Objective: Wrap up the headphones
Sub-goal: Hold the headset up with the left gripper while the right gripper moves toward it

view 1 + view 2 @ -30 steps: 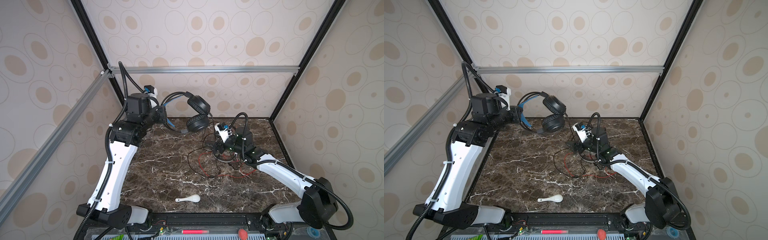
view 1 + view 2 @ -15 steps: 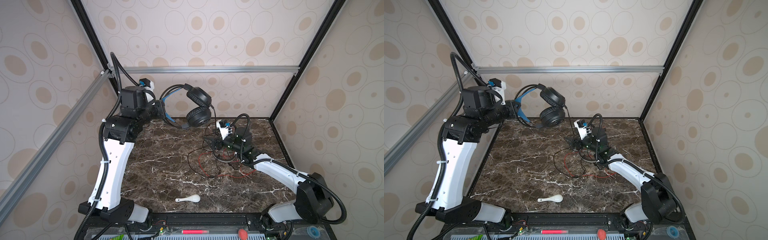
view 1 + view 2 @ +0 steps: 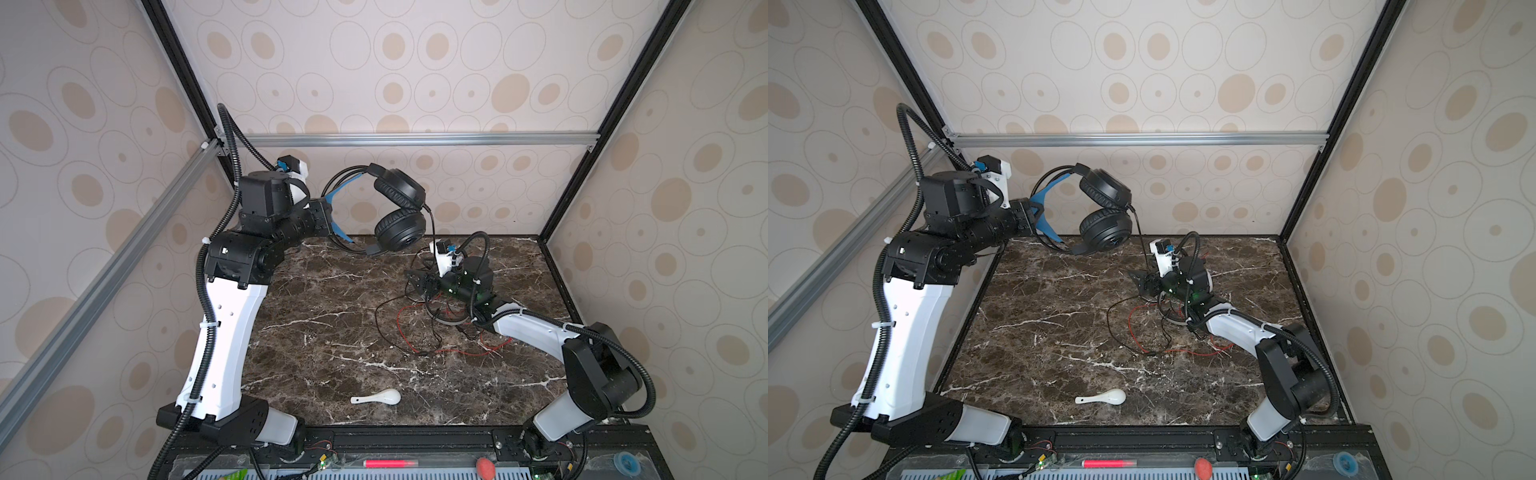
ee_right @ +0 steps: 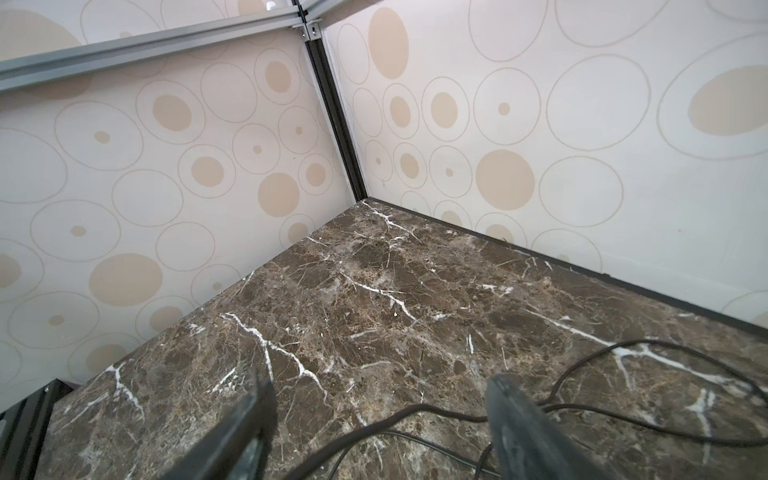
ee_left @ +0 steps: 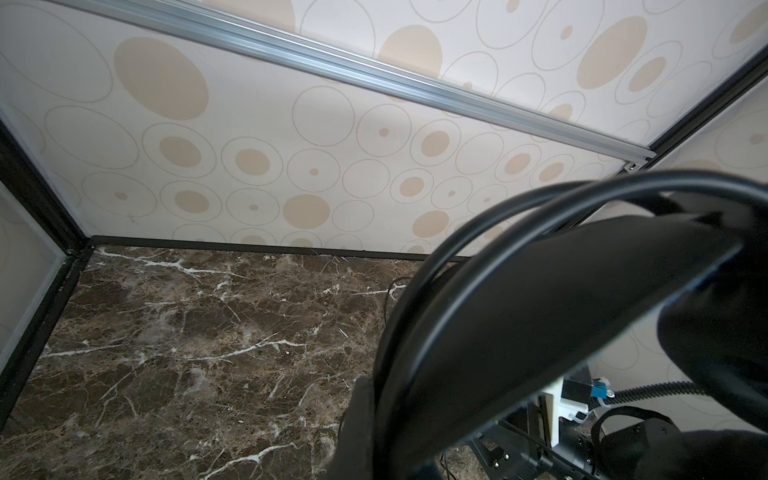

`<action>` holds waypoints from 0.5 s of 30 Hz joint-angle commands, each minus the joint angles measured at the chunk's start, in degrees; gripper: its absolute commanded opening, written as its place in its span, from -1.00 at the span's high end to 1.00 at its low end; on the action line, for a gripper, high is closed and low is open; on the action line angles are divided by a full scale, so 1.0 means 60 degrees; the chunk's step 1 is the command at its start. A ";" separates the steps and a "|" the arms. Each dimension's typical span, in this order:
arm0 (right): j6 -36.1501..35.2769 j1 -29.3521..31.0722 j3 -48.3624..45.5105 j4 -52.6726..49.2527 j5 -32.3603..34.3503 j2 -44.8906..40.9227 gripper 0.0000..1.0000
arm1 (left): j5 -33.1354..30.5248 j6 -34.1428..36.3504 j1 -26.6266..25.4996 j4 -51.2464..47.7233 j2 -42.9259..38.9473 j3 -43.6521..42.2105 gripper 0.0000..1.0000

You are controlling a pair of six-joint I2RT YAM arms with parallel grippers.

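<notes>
Left hand (image 3: pixel 328 217): closed on the blue inner band of the black headphones (image 3: pixel 400 208), pinching it at the arm's tip, seen in both top views (image 3: pixel 1034 216).
Black headphones: held up in the air above the far left part of the worktop (image 3: pixel 332 316), near the back wall – earcups stacked one over the other, pointing away from the left hand. In the left wrist view the black headband (image 5: pixel 540 316) fills the near field, blurred.
Black cord (image 3: pixel 432 224): drops from the earcups to the worktop beside the right hand, then trails in loose loops.
Right hand (image 3: pixel 417 282): open, low over the worktop. In the right wrist view its fingers (image 4: pixel 249 428) stand apart, and the black cord (image 4: pixel 415 411) runs across the gap between them, not clamped.
Red cord (image 3: pixel 401 328): loose loops on the worktop, tangled with the black one – just beside the right arm.
White spoon (image 3: pixel 380 398): lies alone near the front edge, well apart from both cords.
</notes>
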 commanded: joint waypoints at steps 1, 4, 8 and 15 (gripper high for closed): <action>0.0060 -0.0056 0.0227 0.0560 -0.0064 -0.0011 -0.35 | 0.0227 -0.0519 0.0053 0.0707 0.0029 0.0480 1.00; -0.0212 -0.0064 0.0211 0.0178 0.0013 -0.0254 -0.01 | 0.0055 -0.0601 0.0087 0.0580 0.0145 0.0585 1.00; -0.0405 -0.0102 -0.0068 -0.0382 0.0211 -0.0885 0.36 | -0.0083 -0.0690 0.0267 0.0518 0.0164 0.0462 1.00; -0.1031 -0.0122 -0.0228 -0.2245 0.0462 -0.2216 0.71 | 0.0147 -0.0691 0.0538 0.1101 0.0002 -0.0025 1.00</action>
